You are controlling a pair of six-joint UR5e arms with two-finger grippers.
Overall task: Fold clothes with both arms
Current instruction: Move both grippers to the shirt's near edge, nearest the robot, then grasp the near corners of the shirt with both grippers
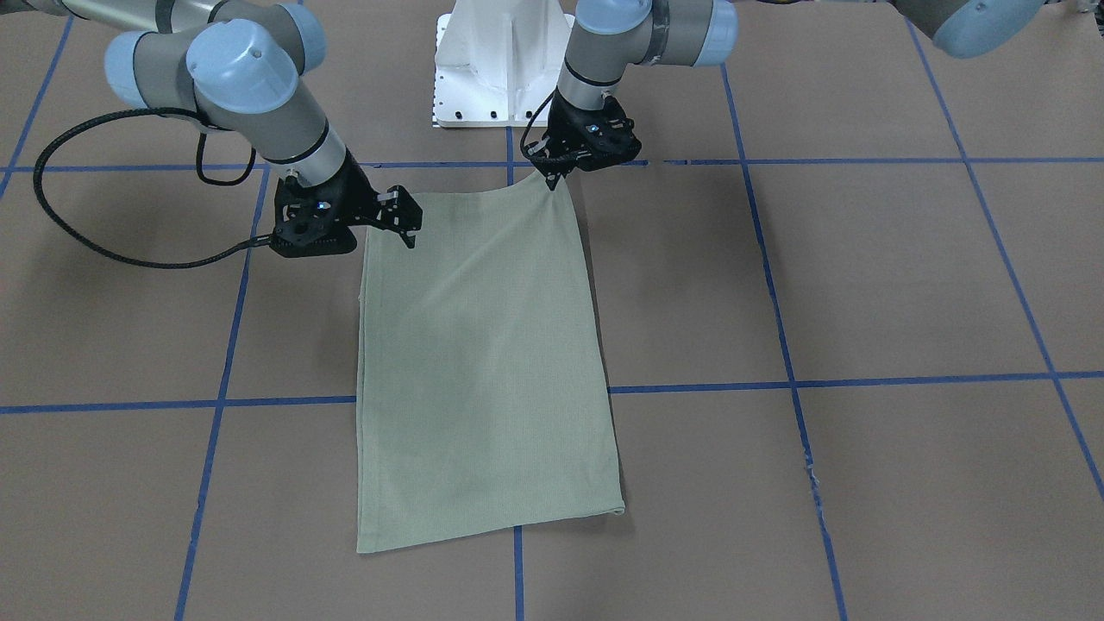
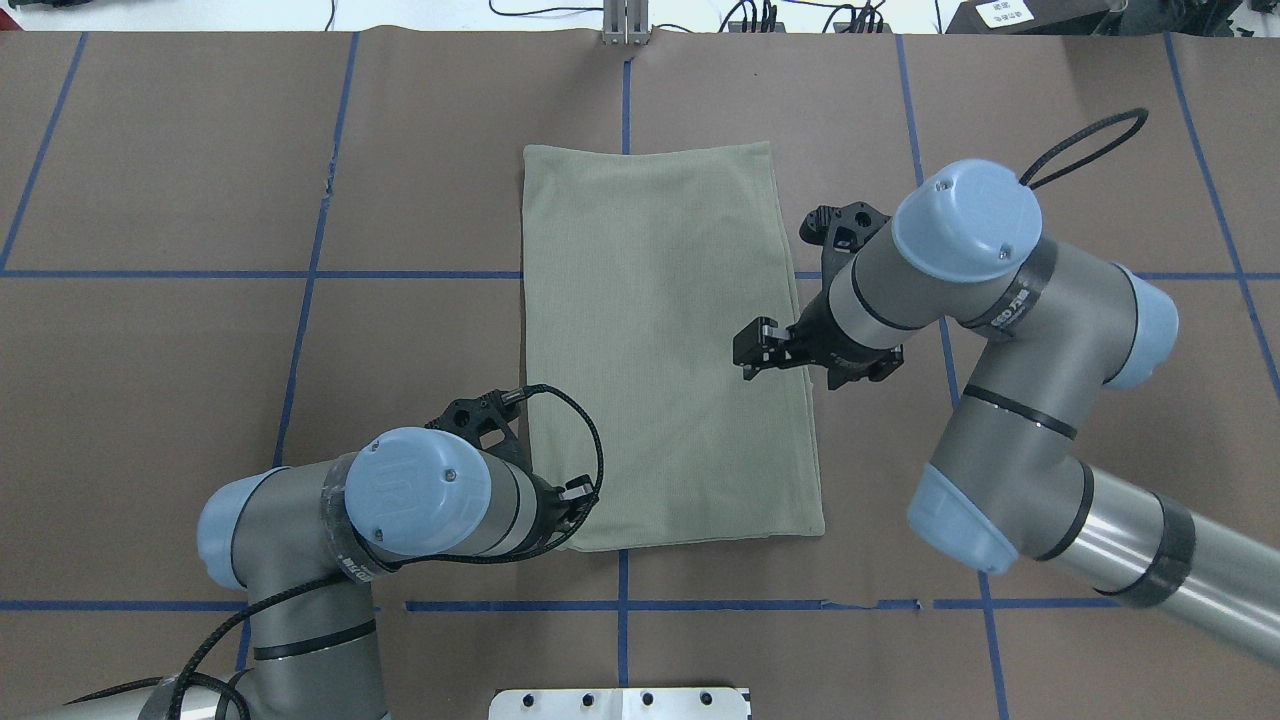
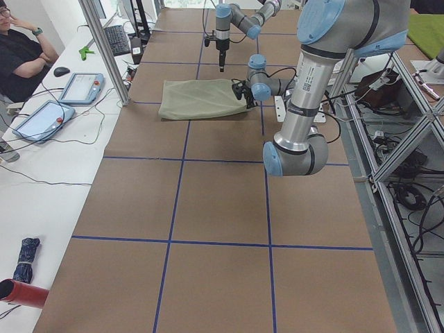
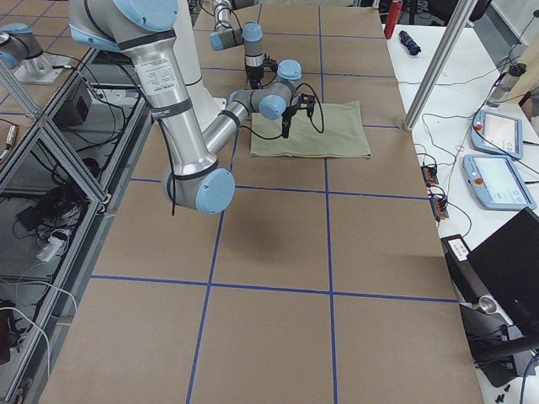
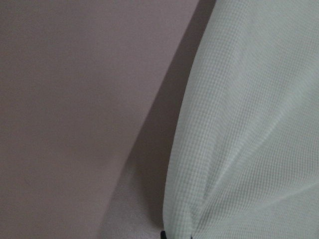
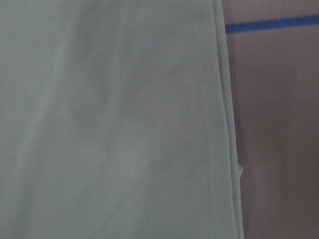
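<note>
The olive-green shirt (image 1: 483, 362) lies folded into a long rectangle on the brown table, also seen from overhead (image 2: 660, 340). My left gripper (image 1: 552, 178) is shut on the shirt's corner nearest the robot and lifts it into a small peak. From overhead, that left gripper (image 2: 575, 500) is partly hidden under its own wrist. The left wrist view shows the shirt fabric (image 5: 249, 124) gathering to a pinch at the bottom edge. My right gripper (image 1: 407, 220) hovers open over the opposite long edge, a little way from the near end (image 2: 752, 352). Flat shirt cloth (image 6: 114, 119) fills most of the right wrist view.
The white pedestal base (image 1: 500, 69) stands just behind the shirt's near end. Blue tape lines (image 2: 300, 274) grid the brown table. In the left side view a person (image 3: 21, 55) sits at a white bench with teach pendants (image 3: 80, 87) and a metal post (image 3: 104, 48).
</note>
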